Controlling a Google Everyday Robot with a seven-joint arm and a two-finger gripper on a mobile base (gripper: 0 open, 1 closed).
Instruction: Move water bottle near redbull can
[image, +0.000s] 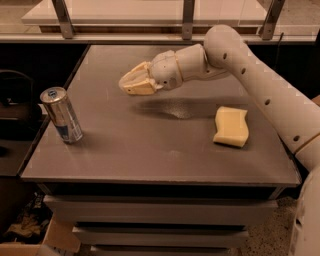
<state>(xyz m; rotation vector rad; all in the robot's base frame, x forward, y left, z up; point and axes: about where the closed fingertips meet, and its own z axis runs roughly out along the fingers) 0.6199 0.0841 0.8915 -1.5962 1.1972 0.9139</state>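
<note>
The redbull can (62, 115) stands upright near the table's left edge, silver with blue panels. My gripper (134, 85) hovers above the middle of the table, at the back, to the right of the can and well apart from it. It points left toward the can's side. The water bottle does not show anywhere on the table; I cannot tell whether it sits inside the gripper. A shadow lies on the table under the gripper.
A yellow sponge (231, 126) lies on the right part of the grey table (150, 160). My arm (250, 70) reaches in from the right over the table. A railing runs behind the table. A dark object sits beyond the left edge.
</note>
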